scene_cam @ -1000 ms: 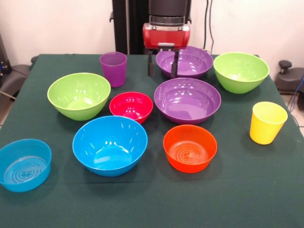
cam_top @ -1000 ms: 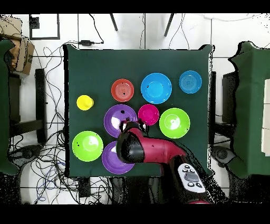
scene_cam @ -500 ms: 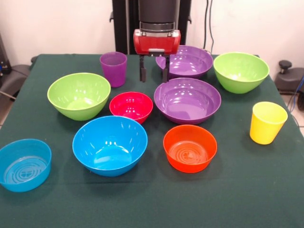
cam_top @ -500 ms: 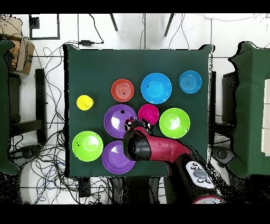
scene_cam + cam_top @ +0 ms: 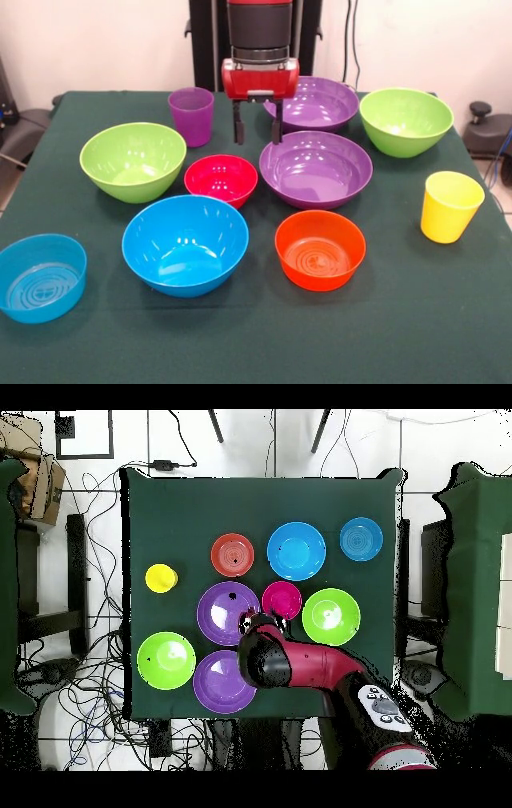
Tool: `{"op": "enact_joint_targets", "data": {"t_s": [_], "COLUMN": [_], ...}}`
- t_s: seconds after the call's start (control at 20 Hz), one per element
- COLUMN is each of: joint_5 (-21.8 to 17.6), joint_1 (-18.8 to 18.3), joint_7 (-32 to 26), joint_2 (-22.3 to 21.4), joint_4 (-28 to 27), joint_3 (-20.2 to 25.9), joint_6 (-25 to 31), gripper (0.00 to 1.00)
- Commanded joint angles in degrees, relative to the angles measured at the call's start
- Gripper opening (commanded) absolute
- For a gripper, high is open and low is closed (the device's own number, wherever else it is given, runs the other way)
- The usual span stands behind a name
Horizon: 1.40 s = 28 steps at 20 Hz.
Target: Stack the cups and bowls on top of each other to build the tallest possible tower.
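1. Translucent blue plastic sits nearest the front camera: the small blue bowl (image 5: 40, 277) lies at the table's front left corner, its left rim cut off by the picture's edge.
2. Just behind it stand the large blue bowl (image 5: 185, 244) and the orange bowl (image 5: 320, 249), side by side and apart.
3. The yellow cup (image 5: 450, 206) stands upright and alone near the right edge.
4. In the middle row, the red-pink bowl (image 5: 221, 179) sits between a lime green bowl (image 5: 133, 161) and a wide purple bowl (image 5: 316, 169); none of them is nested.
5. The gripper (image 5: 256, 132) hangs above the gap between the red-pink and wide purple bowls, fingers apart and holding nothing.
6. Farther back, the gripper's red body hides part of the second purple bowl (image 5: 320, 104); the purple cup (image 5: 191, 115) and second green bowl (image 5: 406, 120) stand clear.
7. From overhead, the arm (image 5: 310, 669) covers the purple cup.
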Motion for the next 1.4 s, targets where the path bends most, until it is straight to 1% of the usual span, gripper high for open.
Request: {"op": "enact_joint_targets", "data": {"t_s": [0.05,0.1,0.15,0.2,0.25,0.3,0.35,0.4,0.45,0.5,0.55,0.6,0.65,0.7,0.75,0.8,0.85,0.95,1.0,1.05,1.1,1.15,1.2,1.25,1.3,1.35,1.4], "joint_5": [-10.1,-11.7,-13.5,-14.7,-16.0,-16.3,-16.9,-17.5,-17.4,-17.5,-17.9,-18.2,-18.4,-18.6,-18.2,-17.7,-16.8,-16.1,-16.1,-16.1,-16.4,-17.9,-19.5,-22.8,-24.5,-26.5,-27.5], "joint_1": [-4.6,-6.3,-8.8,-9.8,-11.7,-12.7,-14.5,-15.8,-17.5,-18.4,-20.2,-21.3,-23.3,-24.2,-26.0,-26.7,-27.9,-29.7,-30.3,-30.6,-30.4,-28.8,-28.0,-25.6,-24.3,-22.3,-21.5], "joint_7": [-9.6,-12.2,-17.0,-19.1,-23.4,-25.5,-29.2,-30.1,-32.7,-33.4,-36.0,-36.3,-39.7,-41.2,-46.0,-48.0,-52.7,-57.6,-58.1,-56.8,-55.4,-52.3,-50.8,-49.1,-48.7,-50.5,-52.1], "joint_2": [3.9,4.2,4.2,3.7,2.2,1.1,-1.3,-2.6,-4.7,-5.9,-7.7,-8.9,-9.3,-9.0,-8.4,-8.3,-8.9,-11.6,-12.4,-13.7,-13.7,-12.5,-11.3,-8.4,-6.3,-2.8,-0.8], "joint_4": [-6.8,-7.0,-6.9,-6.8,-5.9,-5.2,-3.5,-2.3,-0.1,1.0,3.2,4.9,6.6,7.3,8.1,8.5,9.3,11.0,11.7,12.8,13.4,13.9,14.1,13.5,12.8,11.2,10.1], "joint_3": [12.6,15.2,19.5,21.5,25.1,27.3,30.8,33.1,36.3,38.4,41.9,44.0,48.0,50.0,54.3,56.7,60.5,66.7,68.6,69.7,69.6,67.3,65.7,62.1,60.0,57.7,56.4], "joint_6": [11.5,13.2,17.1,18.7,22.6,25.0,28.1,29.7,31.7,32.7,33.6,33.7,35.4,36.8,40.1,42.5,45.9,48.5,48.9,48.5,48.2,47.4,46.5,45.1,44.8,45.7,46.4], "gripper": [1.0,1.0,1.0,1.0,1.0,1.0,1.0,1.0,1.0,1.0,1.0,1.0,1.0,1.0,1.0,1.0,1.0,1.0,1.0,1.0,1.0,1.0,1.0,1.0,1.0,1.0,1.0]}}
